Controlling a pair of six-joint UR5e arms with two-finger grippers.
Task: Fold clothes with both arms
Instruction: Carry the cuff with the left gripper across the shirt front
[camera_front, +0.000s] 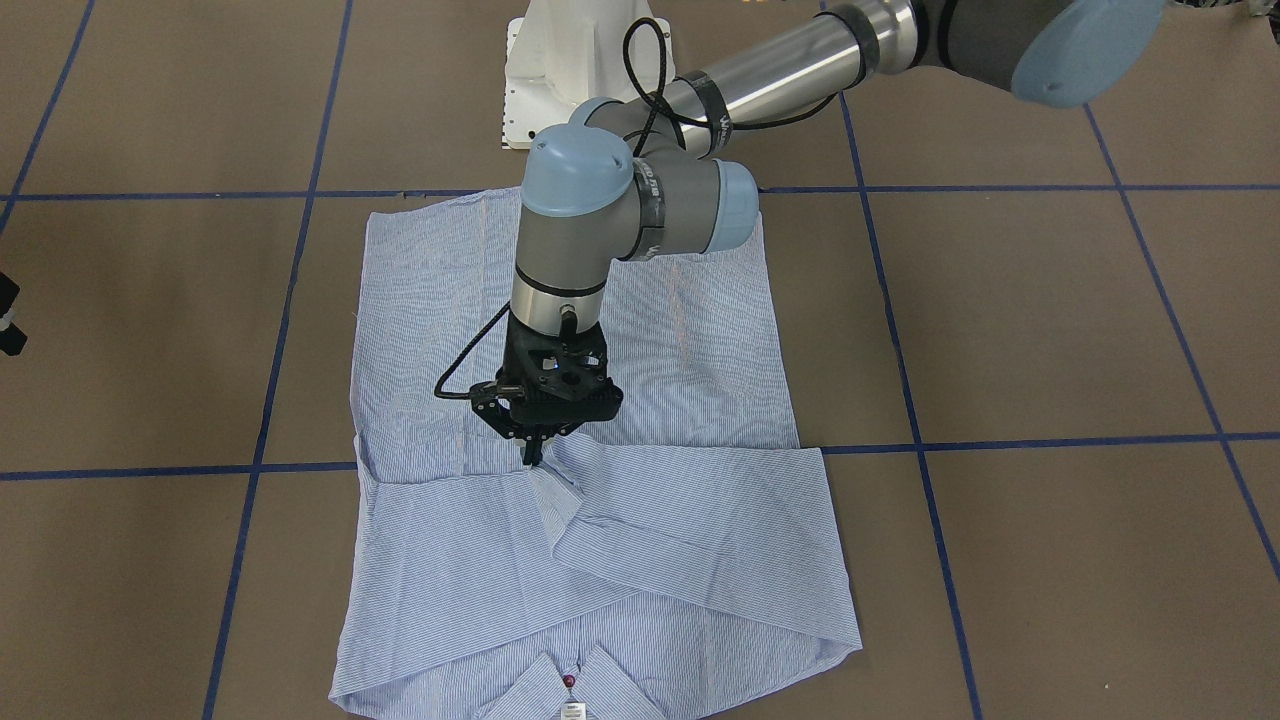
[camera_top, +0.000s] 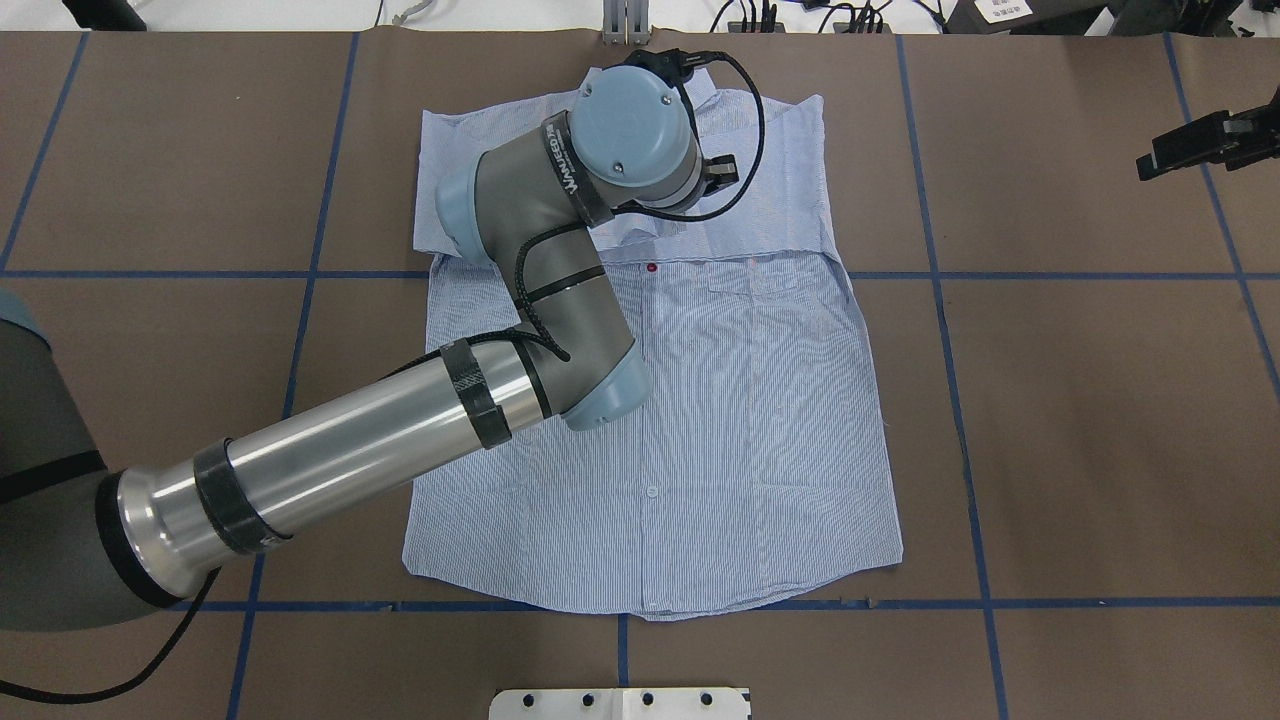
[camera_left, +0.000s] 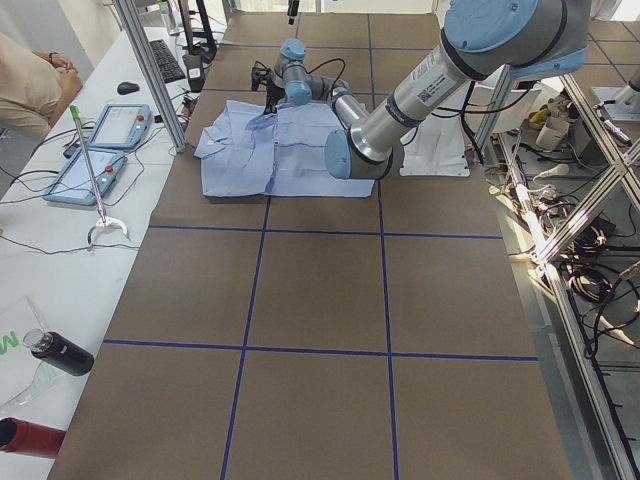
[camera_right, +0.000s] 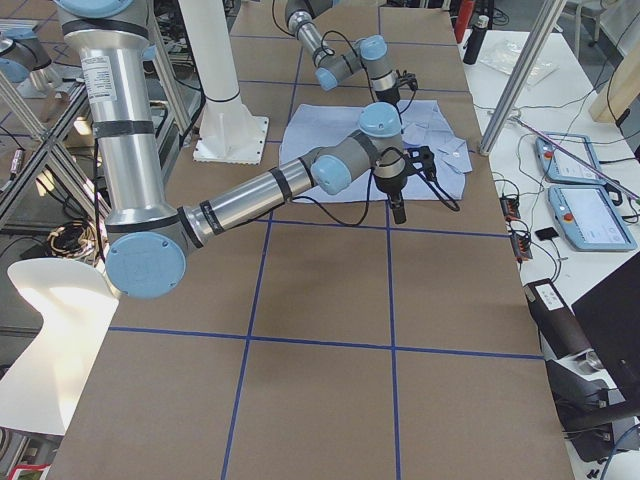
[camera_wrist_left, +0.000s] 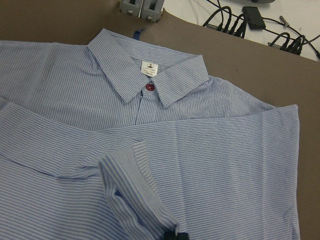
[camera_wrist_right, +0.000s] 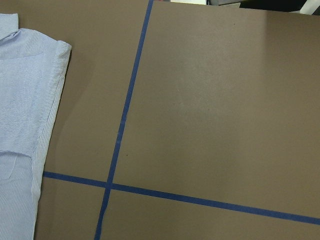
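Currently a long-sleeved button-up shirt of light blue-and-white fine-striped cloth (camera_top: 760, 420) lies spread, front up and buttoned, on the brown paper-covered counter (camera_front: 1050, 320), which is marked into squares by blue tape lines (camera_front: 905, 380). Its hem is toward the white pedestal base (camera_front: 560, 60) and its collar (camera_wrist_left: 150, 80) is at the far end. Both sleeves are folded in across the chest, making a band of doubled cloth just below the collar. In the left wrist view the collar is closed by a small dark red button (camera_wrist_left: 148, 87) under a white label (camera_wrist_left: 149, 67).

The silver-grey left arm (camera_top: 330, 460), with light blue joint caps and black cables, reaches out over the shirt's body, wrist pointing down at a tilt. The black two-finger left claw (camera_front: 534, 455) has its tips pressed together on a raised ridge of sleeve cloth near the middle of the folded band. The striped cuff (camera_wrist_left: 130, 190) stands up off the fabric beneath and runs into the dark fingertips at the bottom edge of the left wrist view.

The right arm (camera_right: 250, 195) stretches out low beside the garment. Its black right claw (camera_top: 1195, 145) hangs over bare counter, off the shirt's side and apart from the cloth. I cannot tell whether its fingers are parted or together. The right wrist view shows only brown counter, crossing tape lines and the shirt's edge at the left.
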